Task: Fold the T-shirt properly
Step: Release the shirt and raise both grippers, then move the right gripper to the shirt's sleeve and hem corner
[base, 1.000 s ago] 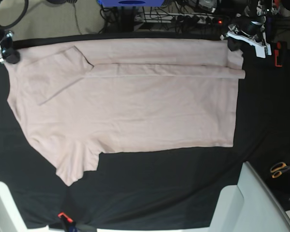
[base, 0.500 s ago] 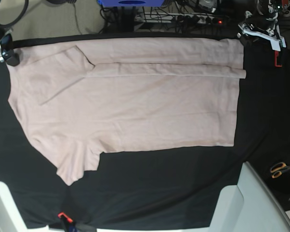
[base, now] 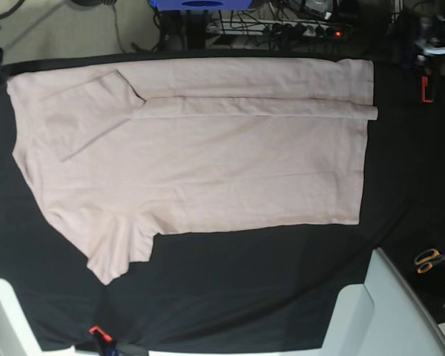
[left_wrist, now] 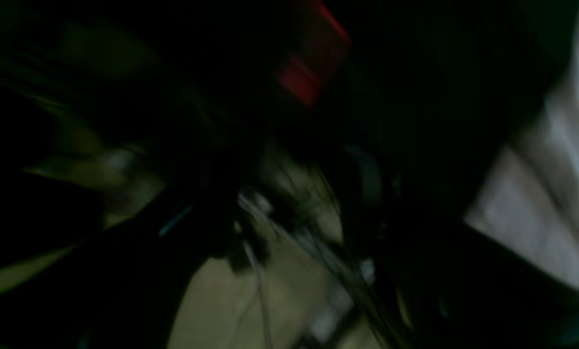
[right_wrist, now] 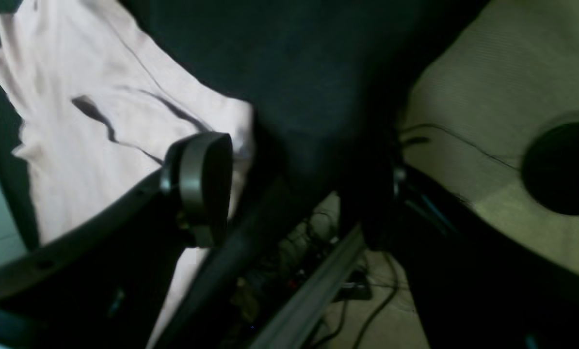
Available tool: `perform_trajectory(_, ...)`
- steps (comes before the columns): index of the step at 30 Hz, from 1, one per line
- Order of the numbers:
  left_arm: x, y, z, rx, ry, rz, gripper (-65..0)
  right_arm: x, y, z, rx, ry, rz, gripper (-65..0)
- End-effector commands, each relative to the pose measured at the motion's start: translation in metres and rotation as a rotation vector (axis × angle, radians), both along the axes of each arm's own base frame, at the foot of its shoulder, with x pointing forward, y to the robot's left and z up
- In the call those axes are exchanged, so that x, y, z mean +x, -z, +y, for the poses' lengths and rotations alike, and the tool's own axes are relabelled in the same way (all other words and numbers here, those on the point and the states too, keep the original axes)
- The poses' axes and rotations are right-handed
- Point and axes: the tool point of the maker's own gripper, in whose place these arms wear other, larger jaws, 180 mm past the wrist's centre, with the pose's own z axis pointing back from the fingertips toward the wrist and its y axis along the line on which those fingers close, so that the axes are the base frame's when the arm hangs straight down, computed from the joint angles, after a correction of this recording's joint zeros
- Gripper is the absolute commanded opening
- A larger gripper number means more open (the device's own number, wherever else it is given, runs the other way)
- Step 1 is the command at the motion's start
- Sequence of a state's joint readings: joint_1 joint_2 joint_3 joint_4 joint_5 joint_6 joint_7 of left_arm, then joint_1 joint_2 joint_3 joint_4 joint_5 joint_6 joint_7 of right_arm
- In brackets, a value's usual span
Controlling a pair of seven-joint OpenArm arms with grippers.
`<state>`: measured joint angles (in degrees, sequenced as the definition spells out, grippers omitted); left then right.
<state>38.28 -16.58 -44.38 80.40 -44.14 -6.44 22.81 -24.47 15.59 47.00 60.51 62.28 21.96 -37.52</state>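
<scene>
We see the T-shirt point(base: 193, 159) spread flat on the black tablecloth point(base: 282, 282), far edge folded inward. Right gripper point(right_wrist: 289, 189) gapes wide, holding nothing; the left gripper we can't make out.

One T-shirt point(base: 200, 163) mid-frame, one black tablecloth point(base: 245, 289) under it, one pair of scissors point(base: 430, 259) at 4 o'clock, one red clip point(base: 426, 89) at 2 o'clock, one power strip point(base: 282, 30) at 12 o'clock, one gripper point(right_wrist: 299, 194) in the right wrist view.
</scene>
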Motion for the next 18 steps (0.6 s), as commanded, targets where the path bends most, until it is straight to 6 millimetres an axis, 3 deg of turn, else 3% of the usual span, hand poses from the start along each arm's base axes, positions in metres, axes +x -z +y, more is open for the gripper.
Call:
perform_trajectory(1,0.004,-0.015,0.013,0.039,-0.002,-0.029,-32.7,0.011,-0.015,-0.020,-0.068,-0.016,-0.031,-27.3)
perform_trajectory(3,0.004,-0.027,0.026,0.068,-0.021,-0.047,-32.7,0.021,-0.018,-0.027,-0.121,-0.052,-0.014,-27.3)
perform_trajectory(6,0.014,-0.037,0.027,0.087,0.005,-0.066,-33.2,0.053,-0.029,-0.044,-0.239,-0.144,0.016,-27.3)
perform_trajectory(12,0.025,-0.047,0.022,0.099,0.028,-0.096,-33.6,0.137,-0.057,-0.067,-0.460,-0.259,0.051,-27.0)
perform_trajectory(14,0.026,-0.047,0.022,0.100,0.030,-0.098,-33.6,0.165,-0.058,-0.058,-0.498,-0.332,0.061,-27.0)
perform_trajectory(18,0.029,-0.040,0.012,0.080,0.056,-0.087,-33.6,0.220,-0.054,-0.020,-0.585,-0.527,0.012,-27.3)
